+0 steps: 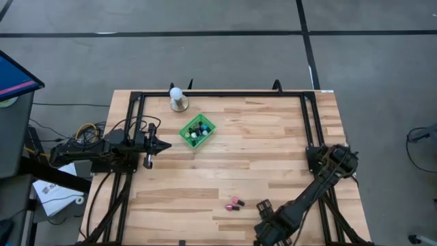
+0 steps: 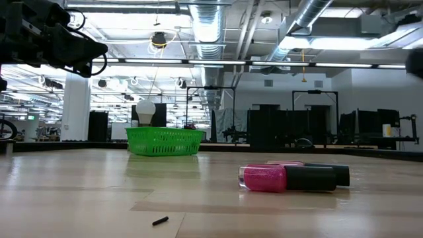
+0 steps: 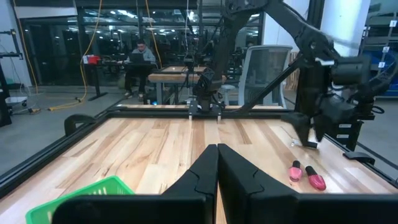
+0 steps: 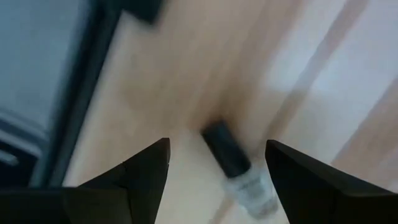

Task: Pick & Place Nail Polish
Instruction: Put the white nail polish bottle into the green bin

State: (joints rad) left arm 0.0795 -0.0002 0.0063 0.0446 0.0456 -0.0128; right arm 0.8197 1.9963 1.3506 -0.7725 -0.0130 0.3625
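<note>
- The pale wooden plank counter [image 1: 273, 157] carries everything; its near edge is where the work is.
- The right gripper [image 4: 214, 165], at the counter's near right corner, hangs above a small clear-bodied nail polish bottle with a black cap [image 4: 236, 168], its fingers spread wide and empty.
- The left gripper [image 1: 164, 144] waits at the left edge with its fingers clenched on nothing, just beside the basket.
- The green mesh basket [image 1: 197, 131] sits toward the far left, already holding several bottles, near a white ball on a round base [image 1: 177, 98].
- Two pink glitter nail polish bottles with dark caps [image 1: 235, 203] lie on their sides, touching, just left of the right gripper.
- Risk: the clear bottle lies flat and round, so one finger landing first would likely roll it toward the nearby edge; a pinch on the cap alone could let the body swing loose.
</note>
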